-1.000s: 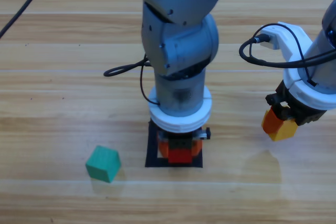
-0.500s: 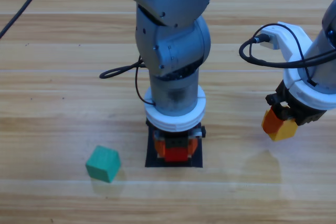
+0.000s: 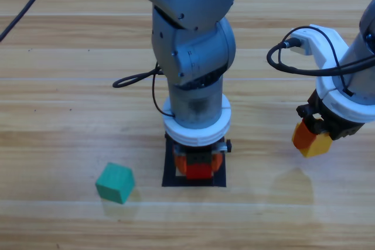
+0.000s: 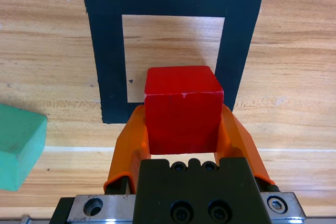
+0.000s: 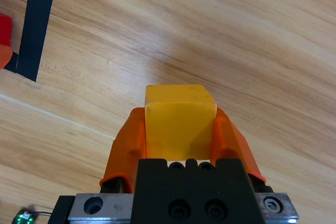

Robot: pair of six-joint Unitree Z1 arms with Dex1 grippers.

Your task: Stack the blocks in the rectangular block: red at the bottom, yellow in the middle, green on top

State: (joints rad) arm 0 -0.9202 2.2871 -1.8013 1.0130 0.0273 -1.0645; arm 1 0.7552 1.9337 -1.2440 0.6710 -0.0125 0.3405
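Green cube (image 3: 115,183) on surface, left of left hand (image 3: 199,165). Left hand clamps red cube (image 4: 182,109) over tape rectangle (image 4: 107,51). Right hand (image 3: 312,139), well right of it, grips yellow cube (image 5: 179,124) above surface.

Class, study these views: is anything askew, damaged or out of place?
Nothing stands out. The left gripper holds the red cube over the tape rectangle, the right gripper holds the yellow cube, the green cube sits intact.

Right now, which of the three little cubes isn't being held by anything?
The green cube, lying loose on the table left of the tape rectangle. The left gripper holds the red cube, the right gripper the yellow cube.
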